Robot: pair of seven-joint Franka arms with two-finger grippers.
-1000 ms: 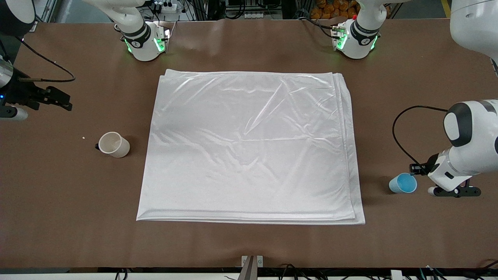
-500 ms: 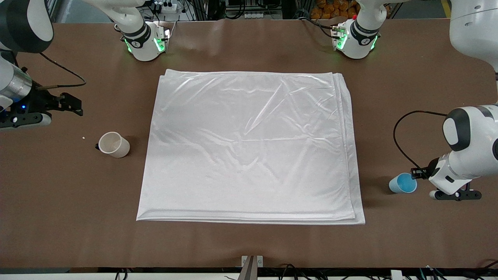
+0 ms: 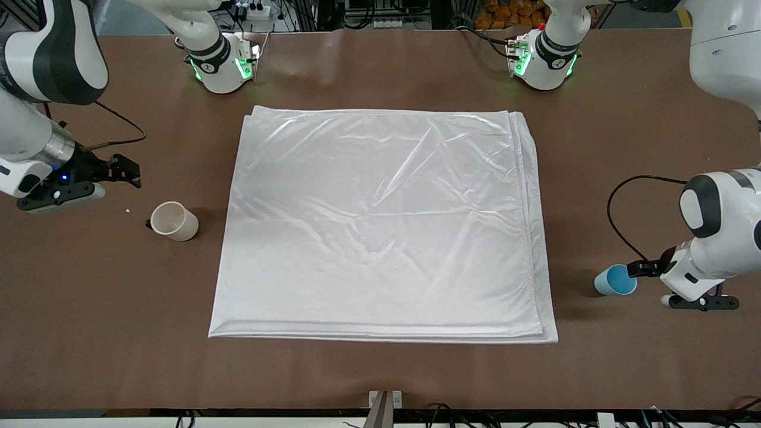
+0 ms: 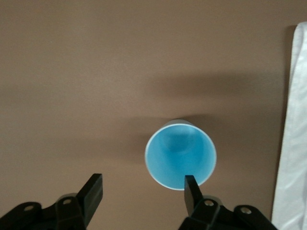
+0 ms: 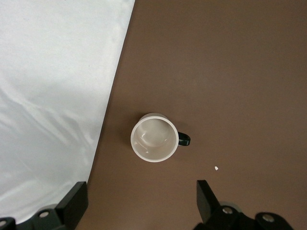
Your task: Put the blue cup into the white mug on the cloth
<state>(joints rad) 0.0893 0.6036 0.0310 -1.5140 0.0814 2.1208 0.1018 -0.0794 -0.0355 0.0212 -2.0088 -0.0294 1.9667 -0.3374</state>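
The blue cup (image 3: pixel 616 280) stands upright on the bare table beside the cloth's (image 3: pixel 380 226) edge, at the left arm's end. My left gripper (image 3: pixel 643 268) is open and empty, right beside the cup. In the left wrist view the cup (image 4: pixel 180 154) sits just off one fingertip (image 4: pixel 192 188) of the left gripper (image 4: pixel 143 191), not between the fingers. The white mug (image 3: pixel 173 220) stands on the bare table off the cloth, at the right arm's end. My right gripper (image 3: pixel 122 170) is open and empty over the table near the mug. In the right wrist view the mug (image 5: pixel 153 137) lies ahead of the right gripper (image 5: pixel 141 199).
The brown table (image 3: pixel 380 374) surrounds the cloth. A small white crumb (image 3: pixel 128 210) lies by the mug and also shows in the right wrist view (image 5: pixel 217 168). The cloth's edge shows in both wrist views (image 4: pixel 292 143) (image 5: pixel 48 96). A black cable (image 3: pixel 612 220) loops from the left arm.
My right gripper has moved in from the table's end toward the white mug. My left gripper has shifted slightly beside the blue cup. The cup and mug have not moved.
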